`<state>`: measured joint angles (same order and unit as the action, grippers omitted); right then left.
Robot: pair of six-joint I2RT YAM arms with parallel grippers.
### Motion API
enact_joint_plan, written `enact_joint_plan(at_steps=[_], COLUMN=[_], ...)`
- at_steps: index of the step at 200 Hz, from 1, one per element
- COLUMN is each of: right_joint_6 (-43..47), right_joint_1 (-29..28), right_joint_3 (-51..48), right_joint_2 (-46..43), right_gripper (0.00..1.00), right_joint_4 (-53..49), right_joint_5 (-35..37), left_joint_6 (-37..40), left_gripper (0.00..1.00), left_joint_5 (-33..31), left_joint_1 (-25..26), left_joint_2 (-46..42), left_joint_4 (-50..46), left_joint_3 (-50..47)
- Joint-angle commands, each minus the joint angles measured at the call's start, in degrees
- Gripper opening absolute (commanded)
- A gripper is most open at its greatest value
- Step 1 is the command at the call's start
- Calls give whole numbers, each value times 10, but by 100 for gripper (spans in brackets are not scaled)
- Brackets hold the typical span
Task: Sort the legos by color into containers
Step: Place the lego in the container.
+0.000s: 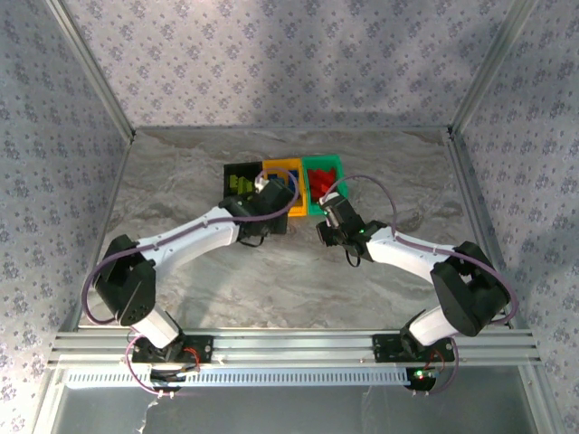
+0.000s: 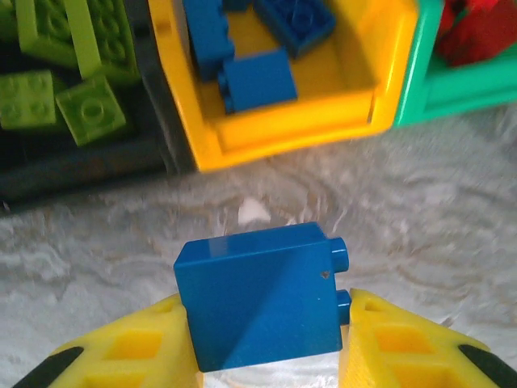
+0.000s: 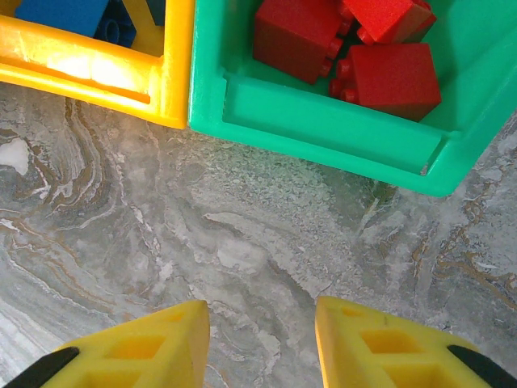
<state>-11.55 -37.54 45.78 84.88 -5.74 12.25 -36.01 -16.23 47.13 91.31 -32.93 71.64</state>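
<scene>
**Operator:** Which step is in hand?

**Technician:** Delivery of one blue lego. Reading left to right:
- The black bin (image 2: 81,166) touches the left side of the orange-yellow bin (image 2: 283,129) and holds lime green bricks (image 2: 89,109).
- The orange-yellow bin holds blue bricks (image 2: 258,79).
- The green bin (image 3: 323,121) touches its right side and holds red bricks (image 3: 388,77).

The left gripper (image 2: 262,323) pinches a blue brick (image 2: 258,299) between its yellow fingers. The brick sits just in front of the orange-yellow bin's near wall, studs pointing right. The right gripper (image 3: 262,339) is spread, with nothing between its fingers. It hovers over the table (image 3: 202,234) in front of the seam where the orange-yellow bin meets the green bin.

**Operator:** What does the next move call for?

**Technician:** In my judgement, carry the brick forward over the near wall of the orange-yellow bin. Keep it high enough that its lower edge clears the rim. Part the fingers above the blue bricks. The right arm should keep off that shared seam meanwhile.

**Operator:** What cannot be confirmed?

**Technician:** In the overhead view the left arm covers the front of the orange-yellow bin, and the bin contents are too small to count. Both arms hide part of the table in front of it, so loose bricks there cannot be ruled out.
</scene>
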Motion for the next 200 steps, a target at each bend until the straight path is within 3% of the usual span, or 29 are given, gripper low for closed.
enact_joint_plan(at_steps=[1, 70, 122, 200], right_joint_6=[-9, -11, -15, -15], right_joint_1=[-3, -4, -3, -3], right_joint_3=[-4, -6, -9, -8], right_joint_2=[-1, -8, -13, -9], right_gripper=[41, 41, 41, 42], right_joint_4=[2, 4, 7, 10], right_joint_5=[3, -1, -3, -8], left_joint_6=[50, 83, 99, 112], left_gripper=[36, 37, 37, 40], left_joint_5=[49, 157, 180, 159], left_joint_1=[-41, -126, -139, -150], left_joint_2=[19, 126, 230, 365], left_joint_4=[3, 9, -19, -84], left_joint_3=[48, 179, 305, 465])
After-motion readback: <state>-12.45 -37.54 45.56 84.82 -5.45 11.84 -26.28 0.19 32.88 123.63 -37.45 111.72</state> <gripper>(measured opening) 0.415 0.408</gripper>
